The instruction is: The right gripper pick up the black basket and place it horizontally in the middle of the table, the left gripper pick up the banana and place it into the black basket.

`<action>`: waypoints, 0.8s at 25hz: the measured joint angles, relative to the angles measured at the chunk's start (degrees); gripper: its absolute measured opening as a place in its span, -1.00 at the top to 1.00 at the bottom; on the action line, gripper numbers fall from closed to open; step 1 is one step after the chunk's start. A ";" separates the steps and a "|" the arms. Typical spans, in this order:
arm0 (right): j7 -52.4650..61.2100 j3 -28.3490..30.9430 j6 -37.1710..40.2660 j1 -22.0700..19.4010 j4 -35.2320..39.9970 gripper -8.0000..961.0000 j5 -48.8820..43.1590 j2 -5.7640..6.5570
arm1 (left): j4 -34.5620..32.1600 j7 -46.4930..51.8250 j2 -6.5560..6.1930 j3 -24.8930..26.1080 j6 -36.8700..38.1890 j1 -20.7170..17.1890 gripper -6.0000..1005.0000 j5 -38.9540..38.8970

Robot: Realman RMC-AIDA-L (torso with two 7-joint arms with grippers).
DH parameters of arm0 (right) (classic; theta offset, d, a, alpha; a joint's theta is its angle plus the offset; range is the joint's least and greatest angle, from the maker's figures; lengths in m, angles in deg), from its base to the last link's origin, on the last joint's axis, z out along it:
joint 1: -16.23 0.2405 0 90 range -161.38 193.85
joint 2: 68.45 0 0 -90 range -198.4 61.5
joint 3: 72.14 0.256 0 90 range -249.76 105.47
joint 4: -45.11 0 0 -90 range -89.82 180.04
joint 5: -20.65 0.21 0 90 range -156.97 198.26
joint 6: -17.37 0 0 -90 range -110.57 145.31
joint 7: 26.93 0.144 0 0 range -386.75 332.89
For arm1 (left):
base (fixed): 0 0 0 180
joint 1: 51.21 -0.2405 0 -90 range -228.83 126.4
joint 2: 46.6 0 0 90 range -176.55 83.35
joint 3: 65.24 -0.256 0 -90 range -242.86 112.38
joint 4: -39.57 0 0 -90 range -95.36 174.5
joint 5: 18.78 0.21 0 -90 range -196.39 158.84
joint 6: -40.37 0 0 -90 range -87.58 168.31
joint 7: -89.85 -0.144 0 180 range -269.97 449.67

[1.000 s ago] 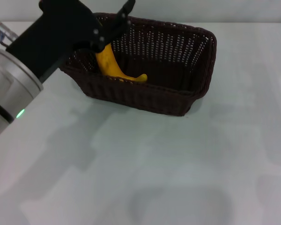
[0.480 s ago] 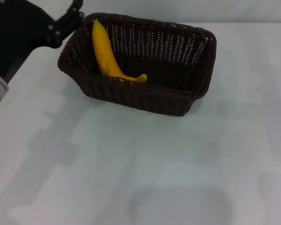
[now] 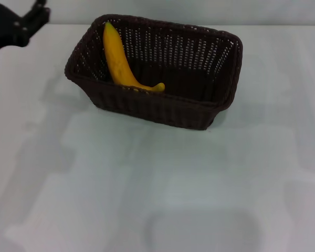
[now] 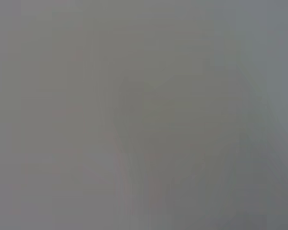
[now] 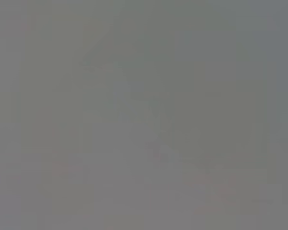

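Note:
The black basket (image 3: 163, 113) stands on the white table (image 3: 157, 189) at the far middle, its long side running left to right. The yellow banana (image 3: 119, 62) lies inside it, leaning against the left inner wall with its tip up near the rim. My left gripper (image 3: 35, 14) is at the far left top corner of the head view, apart from the basket and holding nothing. My right gripper is out of view. Both wrist views show only plain grey.
The white table stretches bare in front of the basket and to its right. Faint shadows lie on it at the left and near the front edge.
My left arm has drawn back to the left and away from the basket, leaving the banana inside. The basket and the banana have not moved.

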 joint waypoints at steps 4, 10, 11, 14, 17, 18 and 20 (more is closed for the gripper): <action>0.02 -0.09 0.98 0.59 -0.11 -0.51 0.65 0.24 | -0.21 0.21 0.04 1.62 5.11 0.81 -0.76 -1.60; 0.05 -0.03 0.76 1.93 -2.06 -0.50 0.56 0.11 | 0.72 2.25 0.03 4.40 9.40 2.29 -0.76 -5.59; 0.05 -0.13 -0.22 2.09 -2.56 -0.50 0.33 -0.04 | 0.90 2.80 0.03 4.78 9.52 2.40 -0.76 -5.69; 0.04 -0.82 -3.64 2.29 -4.01 -0.49 -0.20 -0.49 | 1.24 3.25 -0.10 5.12 8.08 2.52 -0.76 -5.63; 0.04 -2.33 -8.27 2.56 -5.88 -0.47 -1.64 -1.04 | 2.24 3.04 -0.13 5.79 3.37 2.27 -0.76 -5.56; 0.03 -2.68 -9.63 2.64 -6.49 -0.46 -2.19 -1.19 | 3.03 2.92 -0.10 6.37 0.29 2.13 -0.76 -5.72; 0.03 -3.35 -12.79 2.81 -8.02 -0.45 -3.55 -1.62 | 4.65 2.66 -0.04 7.80 -5.46 1.87 -0.76 -7.03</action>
